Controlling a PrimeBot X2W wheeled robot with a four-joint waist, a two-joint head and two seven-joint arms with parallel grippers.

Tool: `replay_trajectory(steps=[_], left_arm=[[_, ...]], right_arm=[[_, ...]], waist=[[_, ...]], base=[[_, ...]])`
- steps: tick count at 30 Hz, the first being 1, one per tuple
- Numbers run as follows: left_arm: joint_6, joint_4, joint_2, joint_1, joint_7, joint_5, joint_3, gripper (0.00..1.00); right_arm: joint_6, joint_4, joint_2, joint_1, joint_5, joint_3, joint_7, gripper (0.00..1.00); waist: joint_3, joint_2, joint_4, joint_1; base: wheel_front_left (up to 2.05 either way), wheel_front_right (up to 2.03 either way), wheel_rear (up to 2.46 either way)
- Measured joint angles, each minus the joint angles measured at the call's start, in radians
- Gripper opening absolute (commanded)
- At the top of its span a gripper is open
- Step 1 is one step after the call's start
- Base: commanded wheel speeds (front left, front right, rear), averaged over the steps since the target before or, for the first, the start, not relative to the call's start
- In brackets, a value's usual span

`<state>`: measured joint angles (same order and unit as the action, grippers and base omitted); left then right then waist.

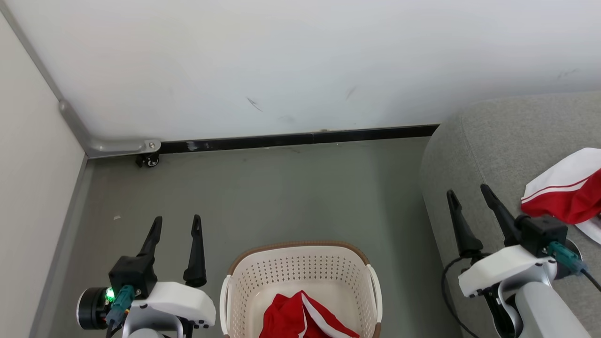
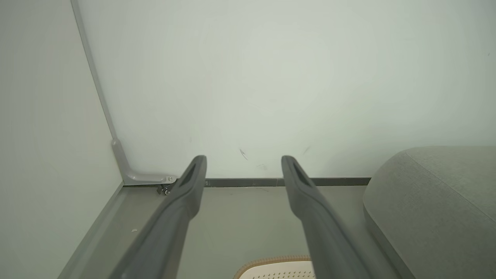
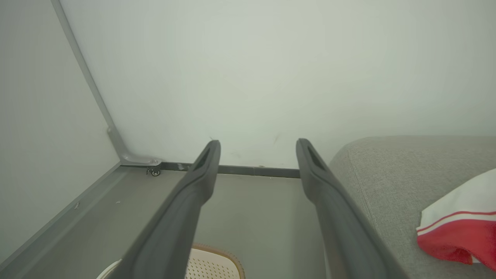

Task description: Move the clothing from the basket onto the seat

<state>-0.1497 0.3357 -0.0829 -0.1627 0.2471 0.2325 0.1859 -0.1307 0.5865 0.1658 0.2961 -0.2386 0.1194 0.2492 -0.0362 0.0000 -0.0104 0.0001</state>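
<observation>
Garment (image 1: 286, 319) in basket (image 1: 300, 270), right of left gripper (image 1: 177, 218), is cut off below. Second garment (image 1: 566, 204), right of right gripper (image 1: 467, 189) on sofa (image 1: 493, 141), is cropped. Both grippers gape, empty.

Clearances about the basket (image 1: 300, 245). Above it: the mouth stands open to entry from overhead, and a red garment (image 1: 300, 319) lies inside. Beyond it: bare grey floor (image 1: 281, 188) runs to the white wall (image 1: 281, 61) and its dark skirting (image 1: 300, 138). Left of it: a floor strip, bounded by a pale side panel (image 1: 28, 188); a caster bracket (image 1: 149, 159) juts from the far-left corner. Right of it: a floor gap, then the seat (image 1: 488, 150), whose rounded flank rises as a barrier. Its top is open, save a red-and-white garment (image 1: 568, 192). The basket's near side is cut off, so clearance there cannot be judged.
</observation>
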Motion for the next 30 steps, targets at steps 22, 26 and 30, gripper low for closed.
replay_trajectory(steps=[22,26,30], left_arm=[[-0.001,-0.006,0.002,0.080,0.000,-0.020,-0.008,1.00],[-0.006,-0.011,0.002,0.086,0.000,-0.021,-0.018,1.00],[-0.009,-0.014,0.002,0.101,0.000,-0.024,-0.030,1.00]], right_arm=[[0.000,-0.105,-0.096,-0.159,0.116,-0.114,0.000,1.00],[0.000,-0.126,-0.101,-0.197,0.126,-0.118,0.000,1.00],[0.000,-0.134,-0.104,-0.215,0.137,-0.123,0.000,1.00]], waist=[[0.057,0.0000,0.009,0.0000],[0.061,0.0000,0.012,0.0000],[0.064,0.0001,0.015,0.0000]], base=[[0.00,0.00,0.00],[0.00,0.00,0.00],[0.00,0.00,0.00]])
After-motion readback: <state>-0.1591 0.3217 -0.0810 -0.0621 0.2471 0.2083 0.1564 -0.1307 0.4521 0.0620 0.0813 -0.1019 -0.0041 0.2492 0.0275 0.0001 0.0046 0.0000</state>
